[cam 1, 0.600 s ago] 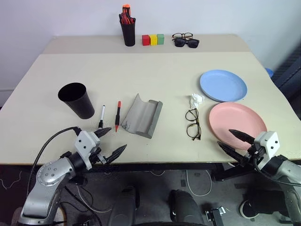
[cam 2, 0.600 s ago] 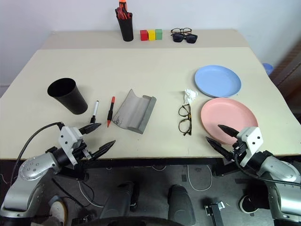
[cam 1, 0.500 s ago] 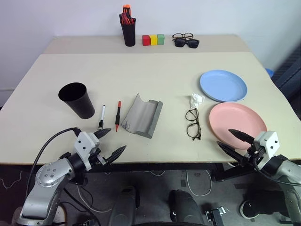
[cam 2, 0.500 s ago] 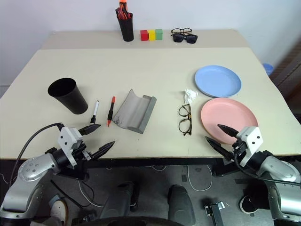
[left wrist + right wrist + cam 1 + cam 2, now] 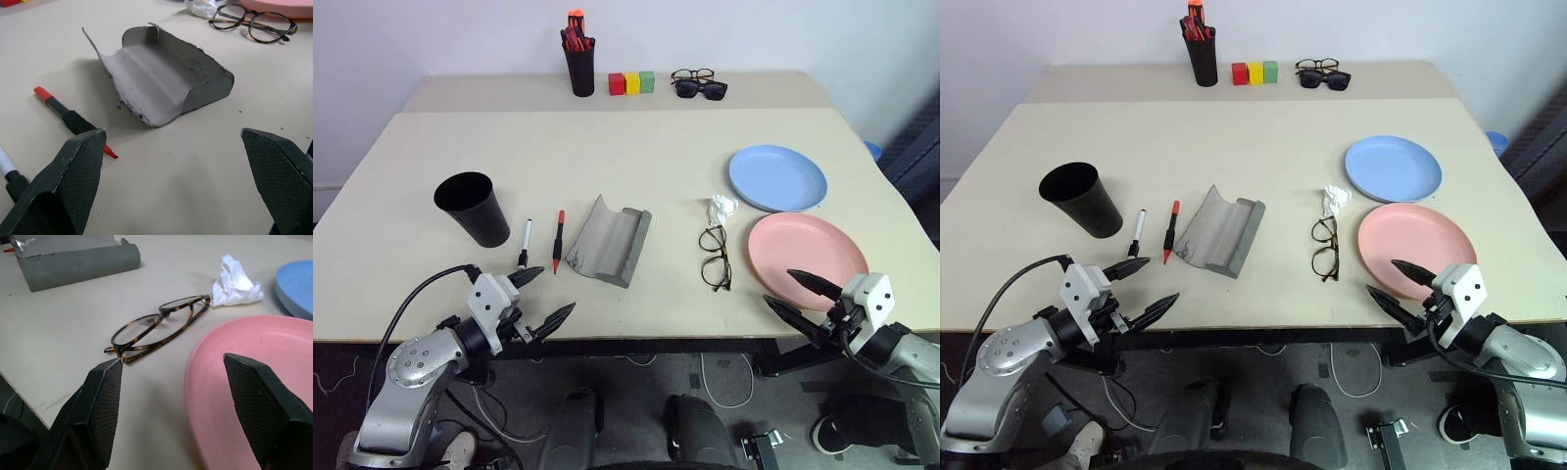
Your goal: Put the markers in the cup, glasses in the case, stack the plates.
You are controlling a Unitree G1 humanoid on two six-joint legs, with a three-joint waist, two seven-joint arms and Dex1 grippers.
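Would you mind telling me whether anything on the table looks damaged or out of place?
Yes. The grey felt glasses case lies open with a ragged, frayed edge on its flap, and dark crumbs are scattered beside it. A crumpled scrap of white paper lies at one end of the thin round-framed glasses, between the case and the light blue plastic plate.

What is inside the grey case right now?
Nothing. The case lies open on the table, its grey lining bare. The glasses lie apart from it, beside the pink plate. What lies under the case is covered.
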